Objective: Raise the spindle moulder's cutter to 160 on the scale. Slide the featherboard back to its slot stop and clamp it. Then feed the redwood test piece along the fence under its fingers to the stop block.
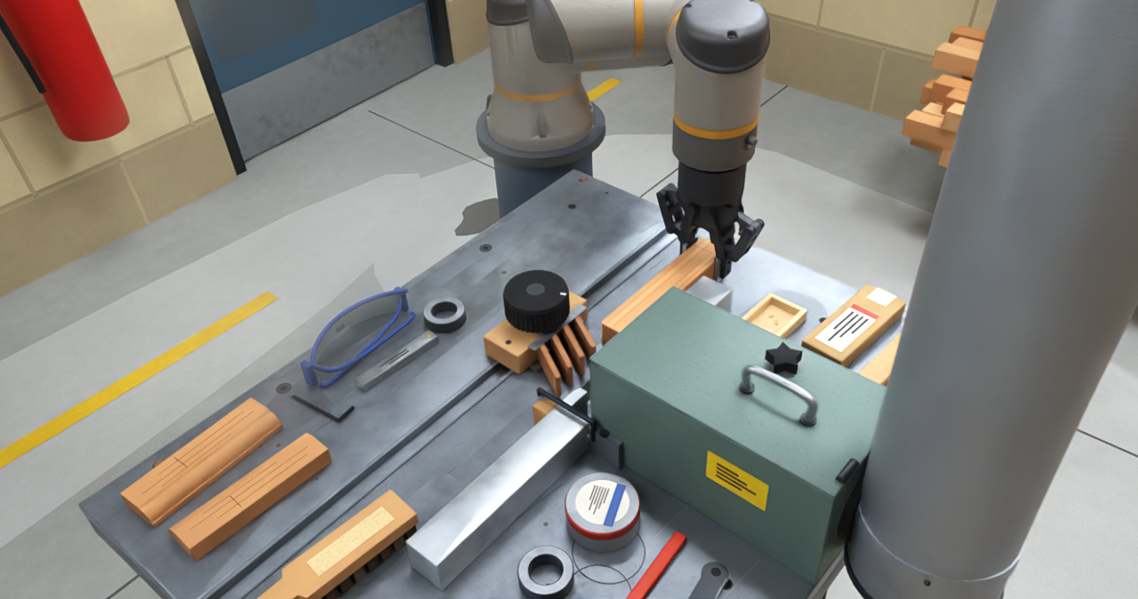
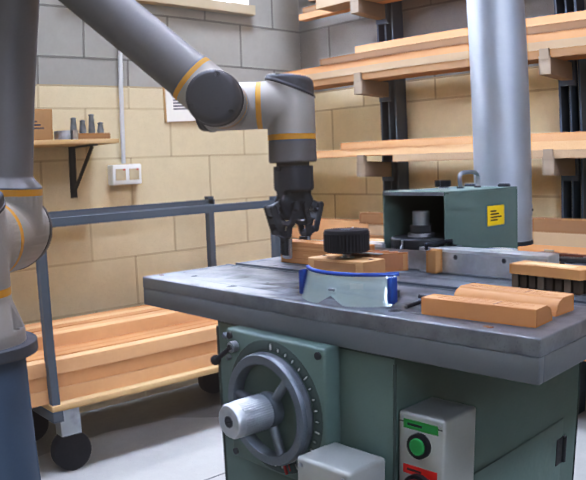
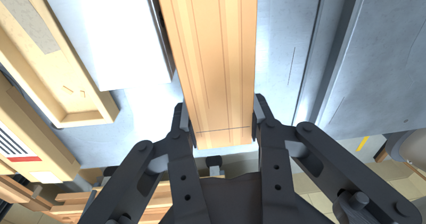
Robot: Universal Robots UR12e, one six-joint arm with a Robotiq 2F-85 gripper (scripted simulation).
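The redwood test piece [image 1: 657, 289] [image 3: 213, 62] lies flat on the table along the fence, not yet under the green hood. I hold its rear end in my gripper [image 1: 711, 247] [image 3: 222, 124] [image 2: 293, 227], which is closed on it. The featherboard [image 1: 541, 335] [image 2: 355, 261] sits in the table slot, its black clamp knob [image 1: 535, 300] on top and its fingers slanting toward the fence. The green cutter hood [image 1: 728, 413] [image 2: 451, 214] covers the spindle. A small stop block [image 1: 546, 409] stands against the steel fence [image 1: 497, 496]. The handwheel [image 2: 270, 400] is on the machine's front.
A grey extraction pipe [image 1: 1003, 301] rises at the right. Two moulded wood pieces [image 1: 227, 476] lie at the table's near left corner. Blue safety glasses [image 1: 358, 337], a steel ring [image 1: 444, 315], a hex key [image 1: 322, 407] and a brush [image 1: 342, 552] also lie on the table.
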